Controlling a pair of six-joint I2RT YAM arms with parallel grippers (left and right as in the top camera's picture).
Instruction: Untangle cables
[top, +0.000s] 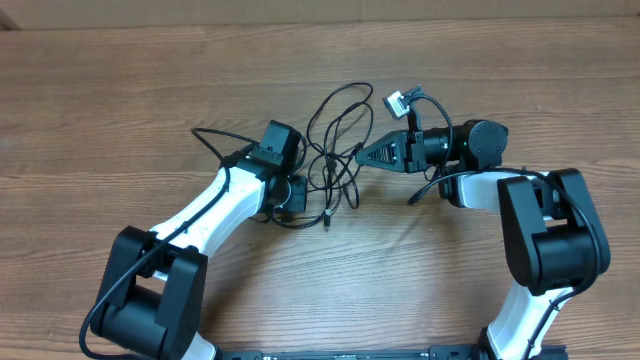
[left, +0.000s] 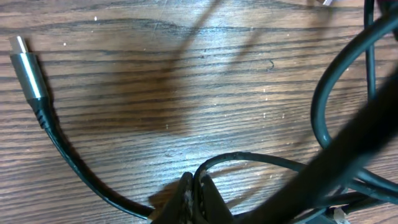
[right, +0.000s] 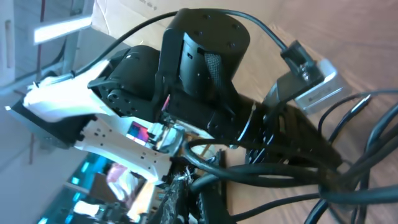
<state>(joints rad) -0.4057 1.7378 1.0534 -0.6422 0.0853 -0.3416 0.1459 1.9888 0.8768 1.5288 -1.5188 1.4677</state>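
Several thin black cables (top: 335, 130) lie looped and crossed over one another at the table's middle. One ends in a silver plug (top: 397, 101) at the near end of the tangle. My left gripper (top: 298, 196) sits at the tangle's left, low on the wood, shut on a black cable (left: 249, 158) that arcs out of its fingertips. Another cable's silver-tipped plug (left: 25, 62) lies to the left. My right gripper (top: 360, 154) points left into the tangle, raised and shut on a cable (right: 261, 174) crossing its tips. A silver plug (right: 317, 87) hangs beyond it.
The wooden table (top: 120, 100) stretches wide on both sides. A thicker black cord (top: 215, 138) runs along the left arm. In the right wrist view the left arm (right: 205, 62) fills the background close behind the cables, with a cardboard box (right: 124, 12) further back.
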